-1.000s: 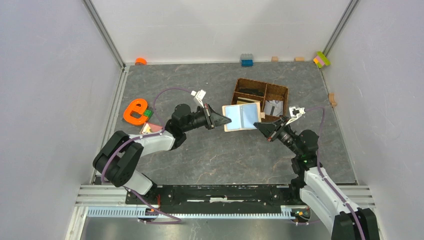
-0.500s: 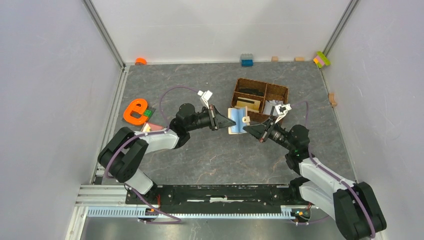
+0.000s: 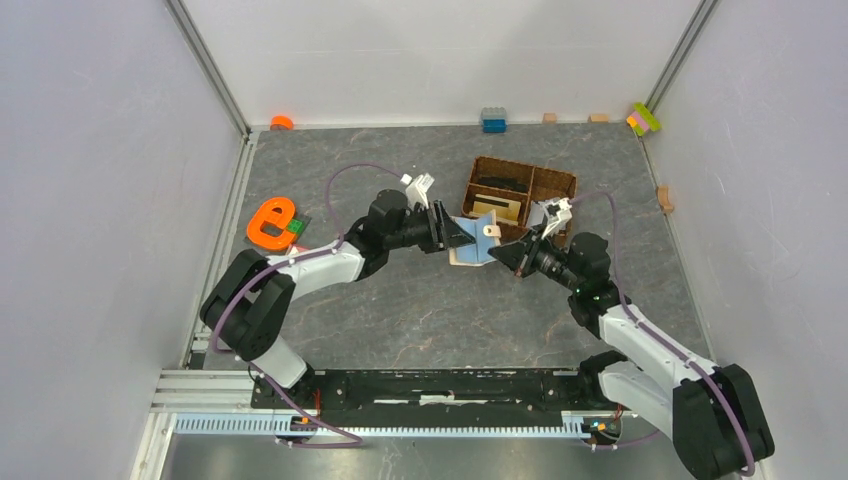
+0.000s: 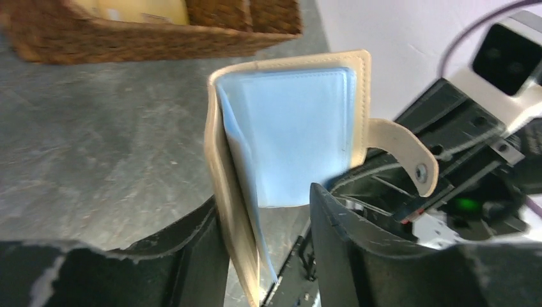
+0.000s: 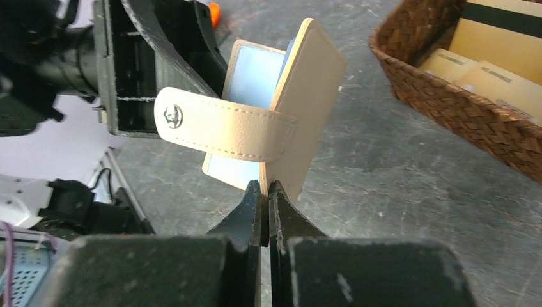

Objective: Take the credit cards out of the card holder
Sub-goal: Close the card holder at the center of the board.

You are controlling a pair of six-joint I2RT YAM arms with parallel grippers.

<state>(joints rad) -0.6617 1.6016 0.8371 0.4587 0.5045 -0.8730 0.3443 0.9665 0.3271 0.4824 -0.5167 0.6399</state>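
Note:
The beige card holder (image 3: 473, 243) is held half open in the air between my two grippers, its tab (image 5: 224, 131) hanging loose. Its bluish clear sleeves (image 4: 291, 128) show no card that I can make out. My left gripper (image 3: 453, 234) is open, its fingers straddling one cover and the sleeves (image 4: 265, 198), with a gap on the right side. My right gripper (image 3: 502, 256) is shut on the other cover's lower edge (image 5: 265, 187). Pale cream cards (image 5: 505, 80) lie in the wicker basket (image 3: 522, 166). No pinkish card is in view.
The brown wicker basket (image 5: 447, 96) stands just beyond the card holder, close to both grippers. An orange letter toy (image 3: 270, 222) with a green block lies at the left. Small blocks (image 3: 492, 120) line the far wall.
The card holder went from open and flat to half folded and upright. Both grippers moved slightly inward, narrowing the gap between them.

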